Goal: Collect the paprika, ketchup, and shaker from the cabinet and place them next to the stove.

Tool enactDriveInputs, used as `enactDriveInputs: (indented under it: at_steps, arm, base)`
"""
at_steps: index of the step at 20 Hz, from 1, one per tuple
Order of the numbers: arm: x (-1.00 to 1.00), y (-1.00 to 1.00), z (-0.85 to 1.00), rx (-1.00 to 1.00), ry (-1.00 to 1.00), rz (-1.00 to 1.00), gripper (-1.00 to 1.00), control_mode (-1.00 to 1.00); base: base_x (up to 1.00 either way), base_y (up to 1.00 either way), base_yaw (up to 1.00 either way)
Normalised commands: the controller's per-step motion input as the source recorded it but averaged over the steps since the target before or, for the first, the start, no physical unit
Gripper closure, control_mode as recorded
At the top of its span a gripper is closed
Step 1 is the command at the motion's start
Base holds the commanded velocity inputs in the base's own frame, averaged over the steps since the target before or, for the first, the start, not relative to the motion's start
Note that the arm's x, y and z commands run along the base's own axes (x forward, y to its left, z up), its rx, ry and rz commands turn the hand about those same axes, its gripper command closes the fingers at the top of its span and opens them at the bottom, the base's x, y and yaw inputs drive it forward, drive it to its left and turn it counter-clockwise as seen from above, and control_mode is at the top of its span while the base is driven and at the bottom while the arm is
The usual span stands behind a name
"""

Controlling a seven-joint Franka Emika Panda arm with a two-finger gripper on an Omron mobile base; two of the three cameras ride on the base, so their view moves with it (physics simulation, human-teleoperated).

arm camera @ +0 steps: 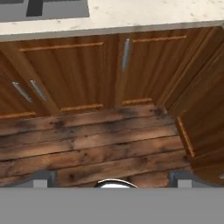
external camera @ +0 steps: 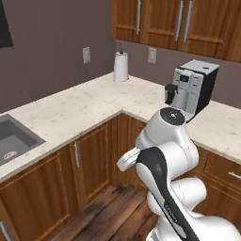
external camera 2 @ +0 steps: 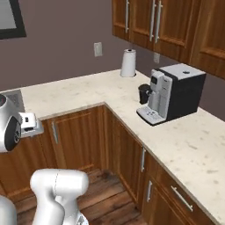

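Search step, nothing collected: white arm's two-finger gripper (arm camera: 112,177) spread wide, empty, pointed at wood-plank floor (arm camera: 87,144). Paprika, ketchup, shaker, cabinet niche, stove unseen here; base likely must drive on.

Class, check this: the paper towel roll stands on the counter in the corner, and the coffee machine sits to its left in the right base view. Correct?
Not quite. In the right base view the coffee machine sits to the right of the paper towel roll, not its left. The roll does stand on the counter near the corner.
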Motion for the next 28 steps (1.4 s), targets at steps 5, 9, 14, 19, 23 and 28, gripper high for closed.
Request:
enactDriveInputs:
  at_steps: [5, 9, 14, 19, 23, 28]
  arm:
    - [0.00, 0.00, 0.00, 0.00, 0.00, 0.00, -1.00, 1.00]
    - [0.00, 0.00, 0.00, 0.00, 0.00, 0.00, -1.00, 1.00]
    - [0.00, 0.00, 0.00, 0.00, 0.00, 0.00, -1.00, 1.00]
    - [0.00, 0.00, 0.00, 0.00, 0.00, 0.00, -1.00, 1.00]
    - [0.00, 0.00, 0.00, 0.00, 0.00, 0.00, -1.00, 1.00]
    - [0.00, 0.00, 0.00, 0.00, 0.00, 0.00, -1.00, 1.00]
  base:
    - [-0.04, 0.27, 0.58]
    - [-0.04, 0.29, 0.59]
    - [-0.02, 0.36, 0.59]
    - [0.00, 0.44, 0.60]
    - [0.22, 0.37, 0.55]
    - [0.43, 0.26, 0.53]
